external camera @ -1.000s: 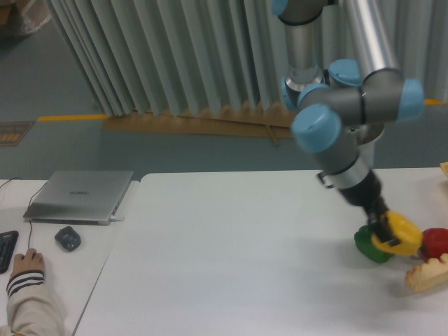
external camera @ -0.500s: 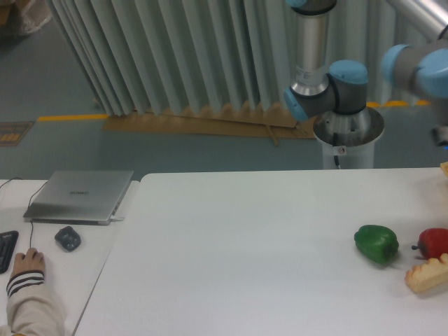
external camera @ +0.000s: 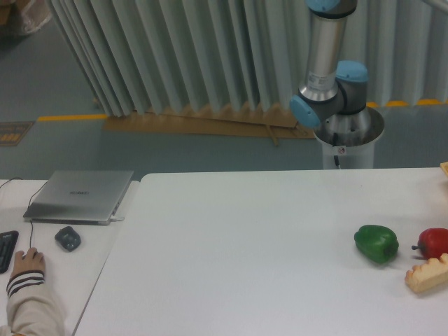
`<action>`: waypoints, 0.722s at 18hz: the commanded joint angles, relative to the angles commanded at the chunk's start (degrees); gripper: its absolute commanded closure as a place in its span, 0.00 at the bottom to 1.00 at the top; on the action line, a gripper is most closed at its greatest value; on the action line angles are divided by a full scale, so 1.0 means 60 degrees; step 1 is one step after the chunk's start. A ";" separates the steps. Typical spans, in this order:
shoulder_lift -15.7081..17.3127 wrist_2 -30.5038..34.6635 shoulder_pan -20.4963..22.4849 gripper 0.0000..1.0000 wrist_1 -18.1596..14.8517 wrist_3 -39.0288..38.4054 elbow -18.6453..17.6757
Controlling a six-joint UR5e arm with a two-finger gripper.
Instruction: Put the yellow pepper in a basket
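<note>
The yellow pepper is out of view. My gripper is out of view too; only the arm's base and lower links (external camera: pixel 329 84) show behind the table at the back right. A sliver of something tan shows at the right edge (external camera: pixel 444 168); I cannot tell what it is.
A green pepper (external camera: pixel 376 243) lies on the white table (external camera: pixel 245 245) at the right, with a red pepper (external camera: pixel 435 242) beside it and a tan toothed piece (external camera: pixel 427 274) in front. A laptop (external camera: pixel 80 196), a mouse (external camera: pixel 67 239) and a person's hand (external camera: pixel 28 263) are at the left.
A second ago the gripper held the yellow pepper high above the table. It has moved away to the right with the pepper and both have left the frame.
</note>
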 joint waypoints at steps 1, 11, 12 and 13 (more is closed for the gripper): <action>-0.0045 -0.0103 0.0030 0.90 0.0014 0.0014 -0.0044; -0.0016 -0.0104 0.0074 0.32 0.0029 -0.0015 -0.0146; -0.0016 -0.0104 0.0059 0.32 0.0044 -0.0015 -0.0147; -0.0016 -0.0104 0.0045 0.27 0.0044 -0.0015 -0.0161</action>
